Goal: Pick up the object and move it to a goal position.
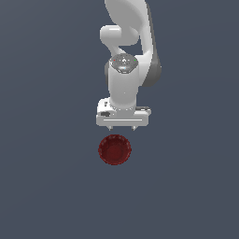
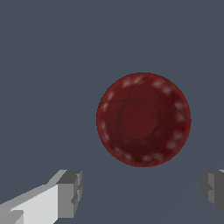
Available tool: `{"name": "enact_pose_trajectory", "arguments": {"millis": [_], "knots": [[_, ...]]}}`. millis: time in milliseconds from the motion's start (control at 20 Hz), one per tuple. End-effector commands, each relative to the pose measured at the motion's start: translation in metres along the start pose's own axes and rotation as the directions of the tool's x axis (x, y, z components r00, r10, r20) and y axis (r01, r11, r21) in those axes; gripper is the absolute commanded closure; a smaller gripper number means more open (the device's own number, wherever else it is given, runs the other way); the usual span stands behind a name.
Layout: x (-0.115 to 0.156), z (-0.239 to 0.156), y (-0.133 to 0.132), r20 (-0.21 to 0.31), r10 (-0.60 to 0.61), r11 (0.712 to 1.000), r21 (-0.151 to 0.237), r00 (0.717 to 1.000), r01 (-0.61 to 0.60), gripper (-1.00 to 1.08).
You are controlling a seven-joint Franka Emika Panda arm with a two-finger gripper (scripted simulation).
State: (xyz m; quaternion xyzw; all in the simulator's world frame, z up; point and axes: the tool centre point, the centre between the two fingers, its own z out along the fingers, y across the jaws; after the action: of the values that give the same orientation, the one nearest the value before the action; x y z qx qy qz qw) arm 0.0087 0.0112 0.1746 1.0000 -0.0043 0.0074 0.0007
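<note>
Seen in the exterior view: white Panda arm (image 1: 128, 51) reaching down from the top centre of the frame, hand (image 1: 122, 128) pointing at a plain slate-grey surface (image 1: 46, 177). Directly below the hand in the frame, just under centre and slightly toward the exterior view's left, the object (image 1: 115, 149), a small dark red round bowl with a scalloped, ridged rim, mouth upward. Narrow strip of grey visible between the short fingertips (image 1: 109, 127) and the bowl's rim; no contact with the hand. In the wrist view, the same bowl (image 2: 143, 119) filling the middle of the picture, pale flecks around its rim and dark crack-like lines across its inner face. Two grey fingers (image 2: 69, 194) at opposite edges of that view, spread wide, nothing held between them, the bowl outside the gap rather than between the pads. Height of the hand above the surface not readable from either view.
</note>
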Motion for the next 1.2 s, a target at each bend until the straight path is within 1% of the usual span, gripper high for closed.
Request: {"name": "enact_pose_trajectory", "arguments": {"millis": [0, 300, 700, 950, 1150], "knots": [[0.000, 0.000, 0.000, 0.000, 0.000, 1.000, 0.000, 1.000, 0.000, -0.20], [0.001, -0.006, -0.012, -0.001, -0.020, 1.000, -0.004, 1.000, 0.020, -0.20], [0.006, -0.001, -0.012, 0.009, 0.001, 1.000, -0.011, 1.000, -0.001, -0.20], [0.014, 0.008, -0.013, 0.030, 0.043, 0.999, -0.031, 0.999, -0.042, -0.20], [0.024, 0.019, -0.014, 0.052, 0.094, 0.994, -0.059, 0.994, -0.091, -0.20]]}}
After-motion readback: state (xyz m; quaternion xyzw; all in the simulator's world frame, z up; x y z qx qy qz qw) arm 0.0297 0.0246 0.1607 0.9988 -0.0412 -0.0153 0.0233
